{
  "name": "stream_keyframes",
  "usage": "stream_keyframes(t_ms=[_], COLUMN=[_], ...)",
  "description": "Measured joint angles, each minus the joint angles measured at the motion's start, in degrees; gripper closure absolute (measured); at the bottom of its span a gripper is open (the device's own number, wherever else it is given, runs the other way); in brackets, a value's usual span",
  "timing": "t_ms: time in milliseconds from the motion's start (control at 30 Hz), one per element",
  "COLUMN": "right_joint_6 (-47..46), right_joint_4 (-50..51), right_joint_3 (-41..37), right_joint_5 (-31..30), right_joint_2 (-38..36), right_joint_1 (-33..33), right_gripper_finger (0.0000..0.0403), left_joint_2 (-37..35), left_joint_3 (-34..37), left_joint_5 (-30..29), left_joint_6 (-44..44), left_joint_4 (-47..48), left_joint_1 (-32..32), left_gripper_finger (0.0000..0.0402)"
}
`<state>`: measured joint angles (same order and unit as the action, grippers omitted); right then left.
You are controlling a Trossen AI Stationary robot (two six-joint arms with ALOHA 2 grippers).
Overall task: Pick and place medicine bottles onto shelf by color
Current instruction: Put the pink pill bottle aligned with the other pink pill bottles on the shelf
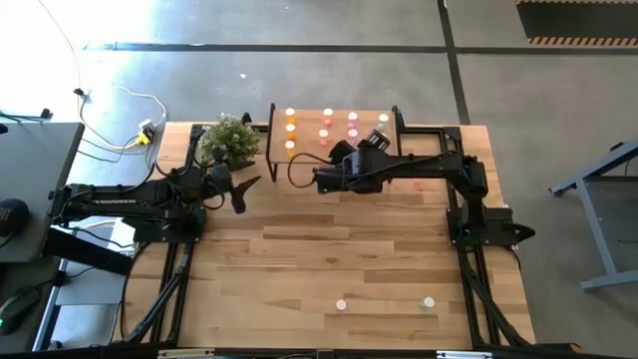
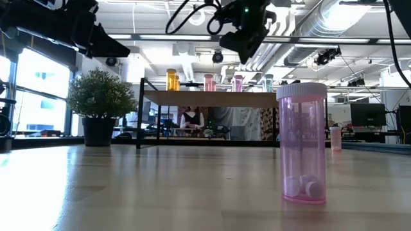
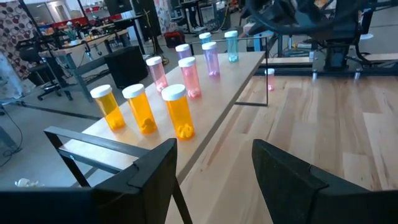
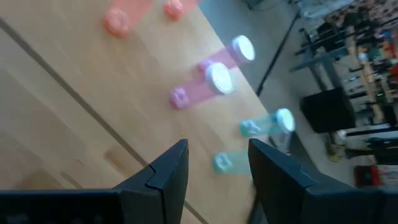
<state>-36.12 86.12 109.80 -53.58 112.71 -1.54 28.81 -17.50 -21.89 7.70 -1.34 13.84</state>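
1. Shelf [image 1: 339, 118] stands at the far edge of the worktop [image 1: 329, 259], just beside the potted plant [image 1: 228, 140], and already carries bottles in colour groups: orange bottles [image 3: 142, 109] at one end, then light pink bottles [image 3: 189, 76], deep pink ones and pale green bottles [image 4: 267, 123] toward the other end.
2. Three bottles remain on the worktop: a pink bottle [image 1: 341, 305] and a pale one [image 1: 428, 302] near its front edge, well apart from the shelf, and a light pink one at the back right, beside the shelf. The low view shows the pink bottle [image 2: 301, 142] upright close to that camera.
3. Right end effector [image 1: 329, 168] hangs above the shelf's front edge; its fingers [image 4: 166, 173] stand apart with nothing between them, the green and pink groups below.
4. Left end effector [image 1: 242, 191] waits beside the plant, fingers [image 3: 158, 168] parted wide and empty, facing the orange end.
5. Judged step: a placement looks finished and the right arm is empty over the shelf, between bottles.
6. Next move likely calls for a short reach to the back right of the worktop, a descent over one upright bottle, and a grasp on its body below the cap without knocking it over.
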Motion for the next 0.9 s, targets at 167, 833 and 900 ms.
stream_keyframes(t_ms=[167,833,900], right_joint_6=[-3.81,-29.28,-31.07], right_joint_4=[2.64,-13.37,-13.86], right_joint_3=[-2.39,-51.85,-54.11], right_joint_5=[-1.53,1.35,1.32], right_joint_2=[-2.25,-52.27,-55.58], right_joint_1=[2.65,10.18,9.37], right_gripper_finger=[0.0256,0.0263,0.0263], left_joint_2=[-0.06,-0.01,-0.01], left_joint_3=[0.0,0.04,0.04], left_joint_5=[0.0,0.04,0.04], left_joint_6=[0.0,-1.7,-1.7], left_joint_4=[0.11,0.13,0.11], left_joint_1=[-0.01,-0.01,-0.01], left_gripper_finger=[0.0202,0.0202,0.0202])
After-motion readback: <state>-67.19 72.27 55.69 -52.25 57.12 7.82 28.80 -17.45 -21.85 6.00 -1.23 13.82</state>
